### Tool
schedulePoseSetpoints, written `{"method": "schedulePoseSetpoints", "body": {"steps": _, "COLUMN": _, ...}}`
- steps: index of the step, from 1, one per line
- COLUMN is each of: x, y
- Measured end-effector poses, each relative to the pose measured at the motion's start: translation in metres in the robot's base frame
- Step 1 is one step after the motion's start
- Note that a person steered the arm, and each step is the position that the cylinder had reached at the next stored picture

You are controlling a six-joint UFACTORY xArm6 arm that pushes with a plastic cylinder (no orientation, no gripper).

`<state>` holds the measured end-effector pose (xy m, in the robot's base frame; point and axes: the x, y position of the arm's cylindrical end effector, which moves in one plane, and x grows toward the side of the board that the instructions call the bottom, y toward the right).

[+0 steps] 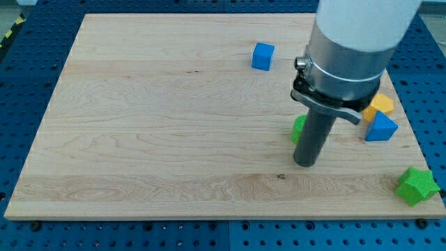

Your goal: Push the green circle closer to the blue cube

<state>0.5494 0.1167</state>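
The blue cube (263,56) sits near the view's top, right of centre. The green circle (298,127) shows only as a small green edge at the left of the rod, mostly hidden behind it. My tip (305,164) rests on the board just below the green circle, close to it or touching it. The blue cube lies up and to the left of the green circle, about a hundred pixels away.
A blue triangle block (380,128) and a yellow block (381,105) lie at the view's right, just right of the arm. A green star block (417,186) sits at the bottom right corner. The wooden board (153,125) rests on a blue perforated table.
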Motion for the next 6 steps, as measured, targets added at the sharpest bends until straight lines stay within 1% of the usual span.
{"method": "schedulePoseSetpoints", "body": {"steps": 1, "x": -0.003, "y": 0.000}}
{"method": "schedulePoseSetpoints", "body": {"steps": 4, "x": -0.067, "y": 0.002}}
{"method": "schedulePoseSetpoints", "body": {"steps": 6, "x": -0.067, "y": 0.057}}
